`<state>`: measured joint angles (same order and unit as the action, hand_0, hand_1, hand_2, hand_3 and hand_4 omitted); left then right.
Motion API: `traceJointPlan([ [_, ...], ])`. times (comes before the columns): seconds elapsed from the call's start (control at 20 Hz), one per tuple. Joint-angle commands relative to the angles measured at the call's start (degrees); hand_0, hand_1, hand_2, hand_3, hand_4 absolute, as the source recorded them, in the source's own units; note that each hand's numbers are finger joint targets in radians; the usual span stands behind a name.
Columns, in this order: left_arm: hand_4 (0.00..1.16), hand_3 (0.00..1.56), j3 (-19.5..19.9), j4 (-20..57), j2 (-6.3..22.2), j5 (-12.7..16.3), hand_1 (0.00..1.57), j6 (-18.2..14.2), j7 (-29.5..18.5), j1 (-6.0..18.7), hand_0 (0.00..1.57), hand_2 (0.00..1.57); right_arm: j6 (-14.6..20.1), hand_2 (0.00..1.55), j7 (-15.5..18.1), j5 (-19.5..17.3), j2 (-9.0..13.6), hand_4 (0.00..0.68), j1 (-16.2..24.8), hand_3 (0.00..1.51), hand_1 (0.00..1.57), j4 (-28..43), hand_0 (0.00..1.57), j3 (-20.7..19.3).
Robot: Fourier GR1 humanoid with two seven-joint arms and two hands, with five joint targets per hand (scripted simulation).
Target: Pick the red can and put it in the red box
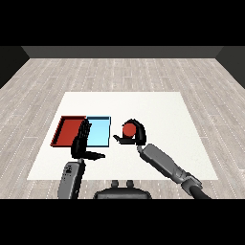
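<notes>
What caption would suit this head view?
Right hand curled round the red can beside the light blue tray; red tray waits.

So the white table (143, 103) sits pretty much in the middle of the room, a plain flat top. All around it is a grey wood-plank floor (119, 72), with boards running every side of the table. Past the table's far edge there's a dark grey wall (122, 51). Lighting looks even, no harsh shadows.
</notes>
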<state>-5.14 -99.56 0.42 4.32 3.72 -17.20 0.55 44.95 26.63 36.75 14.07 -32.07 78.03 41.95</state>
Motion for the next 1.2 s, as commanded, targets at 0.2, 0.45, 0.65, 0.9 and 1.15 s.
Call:
traceJointPlan([
  [0.2, 0.00, 0.00, -4.01, 1.65, -0.41, -3.43, 0.00, -3.78, 7.92, 7.37, 0.00, 0.00, -8.18, 1.41, -0.83, -4.69, -0.58, 0.622, 0.12, 1.38, 1.44, -1.53, 1.44, -8.15],
  [0.45, 0.00, 0.00, -12.58, 5.59, -0.42, -5.30, 0.00, -11.28, 7.37, 7.90, 0.00, 0.00, -9.72, 1.42, -3.13, -8.81, -0.68, 0.630, 1.38, 1.40, 1.42, 1.74, 1.42, -10.04],
  [0.65, 0.00, 0.00, -10.95, 14.53, -0.42, -3.11, 0.00, -10.55, 4.58, 12.59, 0.00, 0.00, -10.85, 1.43, -1.89, -11.70, -2.93, 0.611, 5.01, 1.40, 1.45, 3.33, 1.45, -10.67],
  [0.9, 0.00, 0.00, -16.26, 12.08, -0.41, -1.19, 0.00, -15.27, 7.25, 10.29, 0.00, 0.00, -9.63, 1.44, -6.03, -16.95, -6.68, 0.630, 3.55, 1.40, 1.44, 6.31, 1.44, -11.26],
  [1.15, 0.00, 0.00, -16.47, 17.28, -0.42, 1.04, 0.00, -14.00, 3.50, 10.60, 0.00, 0.00, -15.74, 1.44, -5.98, -19.65, -5.80, 0.659, 8.73, 1.39, 1.46, 8.53, 1.46, -14.28],
])
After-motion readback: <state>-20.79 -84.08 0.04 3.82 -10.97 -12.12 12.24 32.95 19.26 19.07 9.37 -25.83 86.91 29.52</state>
